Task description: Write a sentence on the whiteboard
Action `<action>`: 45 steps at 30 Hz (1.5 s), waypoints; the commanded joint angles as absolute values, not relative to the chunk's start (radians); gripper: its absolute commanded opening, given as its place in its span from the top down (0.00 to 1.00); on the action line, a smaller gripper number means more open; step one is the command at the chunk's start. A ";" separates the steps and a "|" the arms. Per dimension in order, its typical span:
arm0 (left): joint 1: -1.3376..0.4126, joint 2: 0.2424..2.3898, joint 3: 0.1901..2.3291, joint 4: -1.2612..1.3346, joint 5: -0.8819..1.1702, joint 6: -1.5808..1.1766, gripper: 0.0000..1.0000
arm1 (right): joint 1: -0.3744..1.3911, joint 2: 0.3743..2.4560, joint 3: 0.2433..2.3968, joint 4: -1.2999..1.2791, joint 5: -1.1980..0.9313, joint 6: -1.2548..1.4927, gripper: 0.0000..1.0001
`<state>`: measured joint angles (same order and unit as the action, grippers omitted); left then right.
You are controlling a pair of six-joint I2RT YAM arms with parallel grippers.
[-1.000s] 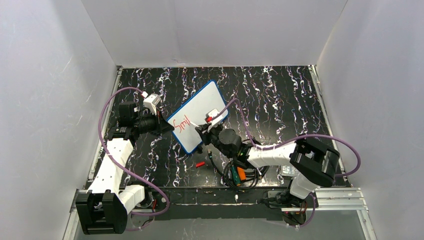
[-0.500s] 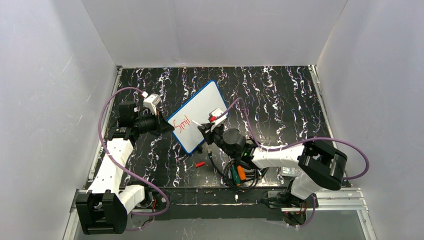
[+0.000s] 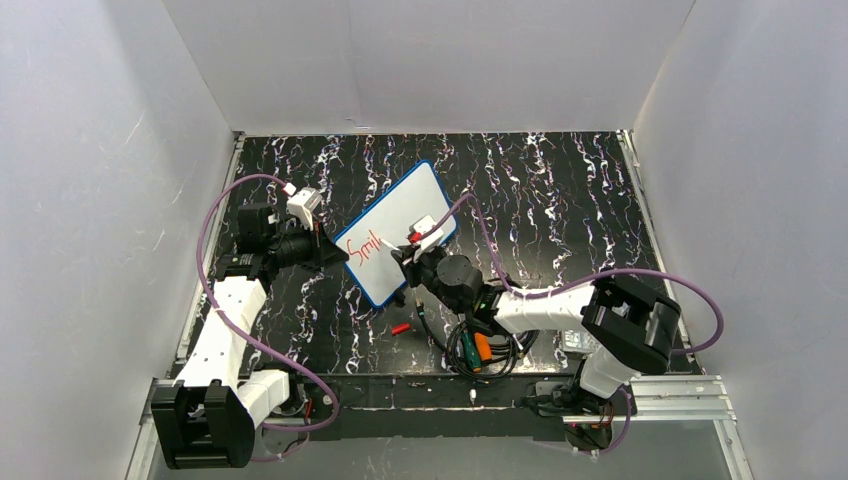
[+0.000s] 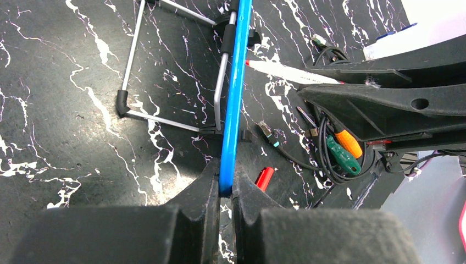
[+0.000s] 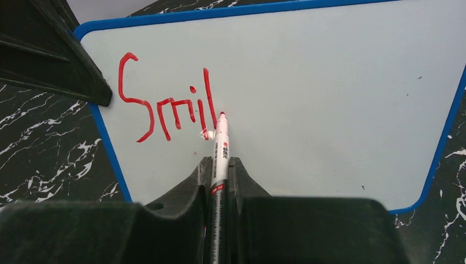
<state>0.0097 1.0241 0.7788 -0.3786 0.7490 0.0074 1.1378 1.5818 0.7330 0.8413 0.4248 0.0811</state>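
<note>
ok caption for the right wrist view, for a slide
Right gripper holds a red marker, its tip at the whiteboard just right of the written Smil.

Marker (image 5: 221, 148) back beside the sentence (image 5: 167, 104)

Even, diffuse light, no hard shadows.
Whiteboard (image 5: 329, 110) sharp in right wrist view, small glare spot on it just left of the marker (image 5: 220, 154); gripper fingers (image 5: 181, 214) below it dark and soft-focus in both wrist views.
</note>
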 commanded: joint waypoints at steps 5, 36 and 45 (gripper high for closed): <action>-0.002 1.036 0.785 -0.450 0.721 0.048 1.00 | 1.125 1.612 0.794 0.907 0.478 0.061 0.99; -0.002 1.041 0.787 -0.449 0.727 0.046 1.00 | 1.120 1.600 0.753 0.934 0.393 0.061 0.99; -0.002 1.042 0.787 -0.449 0.724 0.046 1.00 | 1.121 1.588 0.710 0.910 0.402 0.087 0.99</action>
<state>0.0101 1.0306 0.7807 -0.3786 0.7483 0.0025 1.1202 1.6077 0.7303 0.9016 0.4088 0.0685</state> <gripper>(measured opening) 0.047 0.200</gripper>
